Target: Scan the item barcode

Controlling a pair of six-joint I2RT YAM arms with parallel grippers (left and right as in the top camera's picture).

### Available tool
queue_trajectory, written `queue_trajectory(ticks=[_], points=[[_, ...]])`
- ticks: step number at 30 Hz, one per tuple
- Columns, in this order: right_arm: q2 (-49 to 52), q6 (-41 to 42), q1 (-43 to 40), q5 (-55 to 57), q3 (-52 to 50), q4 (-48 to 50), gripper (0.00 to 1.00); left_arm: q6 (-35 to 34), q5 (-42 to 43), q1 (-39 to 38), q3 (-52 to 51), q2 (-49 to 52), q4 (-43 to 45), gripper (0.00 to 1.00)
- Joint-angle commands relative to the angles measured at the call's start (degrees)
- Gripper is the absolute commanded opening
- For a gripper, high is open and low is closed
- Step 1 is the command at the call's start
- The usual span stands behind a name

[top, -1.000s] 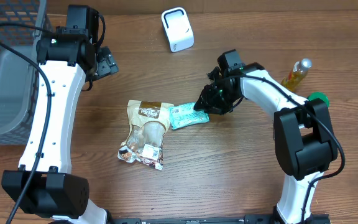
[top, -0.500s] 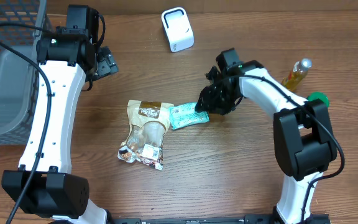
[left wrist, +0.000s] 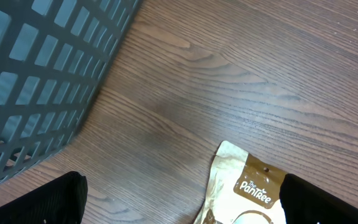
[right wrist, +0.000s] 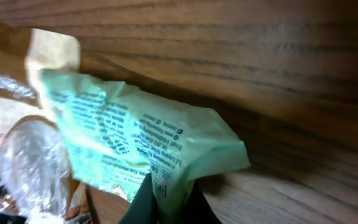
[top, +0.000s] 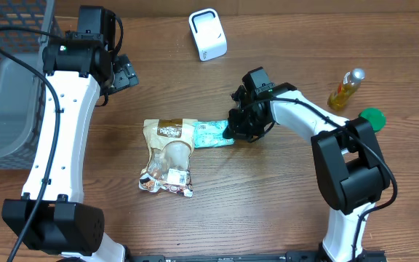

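A light green printed packet (top: 211, 134) lies on the wooden table, its left end touching a tan and brown snack pouch (top: 167, 156). My right gripper (top: 233, 131) is shut on the packet's right end. In the right wrist view the green packet (right wrist: 148, 137) is pinched between the dark fingers of the right gripper (right wrist: 169, 202), and the pouch (right wrist: 17, 143) lies behind it at the left. My left gripper (top: 124, 73) hangs open at the upper left, holding nothing. In its own view the left gripper (left wrist: 185, 205) spans the pouch's top (left wrist: 247, 186). A white scanner box (top: 207, 34) stands at the back.
A grey mesh basket (top: 6, 80) fills the far left edge, also seen as the basket (left wrist: 36, 81) in the left wrist view. A yellow bottle (top: 346, 87) and a green lid (top: 373, 116) sit at the right.
My right gripper has closed on the green packet and slid left with it, nudging the tan pouch slightly left. The left arm has not moved.
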Motion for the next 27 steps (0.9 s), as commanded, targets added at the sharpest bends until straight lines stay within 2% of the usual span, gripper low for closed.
queue_trajectory(ticks=[1,13,19,27], points=[[-5.99,-6.56,-2.32,-5.18,0.17,0.68,0.04,1.07,-0.76,-0.76,1.07,-0.76,0.09,1.0],[-8.09,-6.49,-4.52,-8.55,0.11,-4.0,0.04,1.07,-0.76,-0.76,1.07,-0.76,0.09,0.99],[-7.67,-7.08,-3.34,10.78,0.02,-7.34,0.04,1.07,-0.76,-0.76,1.07,-0.76,0.09,1.0],[-7.19,-9.49,-2.14,11.45,0.02,-7.98,0.04,1.07,-0.76,-0.76,1.07,-0.76,0.09,1.0]])
